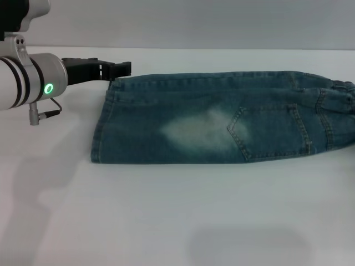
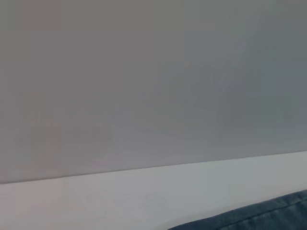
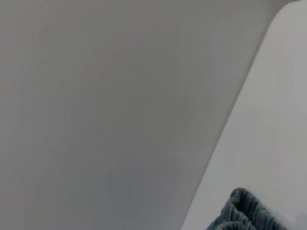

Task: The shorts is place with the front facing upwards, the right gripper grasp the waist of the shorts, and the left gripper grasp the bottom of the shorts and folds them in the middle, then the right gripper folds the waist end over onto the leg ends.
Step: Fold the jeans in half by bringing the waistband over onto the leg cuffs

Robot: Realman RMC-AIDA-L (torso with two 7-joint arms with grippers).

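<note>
Shorts (image 1: pixel 222 119) lie flat on the white table (image 1: pixel 166 221), already folded lengthwise in the middle: one leg stacked on the other, pocket and faded patch facing up. Leg ends (image 1: pixel 102 124) are on the robot's-left side of the shorts, gathered waistband (image 1: pixel 338 108) on the robot's-right side, running to the frame edge.

Left hand (image 1: pixel 119 68) sits at the far corner of the leg ends, prongs over the hem edge. Can't tell if the prongs are pinching denim, closed empty or parted; the left wrist view only shows a strip of denim (image 2: pixel 259 215) and table.

Right hand isn't in the head view. Its wrist cam catches the ruffled waistband (image 3: pixel 244 211) close by, so I judge it's near the waist end. Fingers not visible.

Judged step: middle fold done, waist-over-leg-ends fold not started.

Risks:
- If the right hand catches only the top waistband layer, the lower layer stays behind and the stack splits open.
- Elastic gather is bulky and uneven; a shallow pinch could slip mid-carry.
- If the left hand holds the hem while the waist comes over, the fold lands on it; if it lets go abruptly, it could drag the corner out of line.
- Waist dragged low across the denim would skew the edges.
</note>
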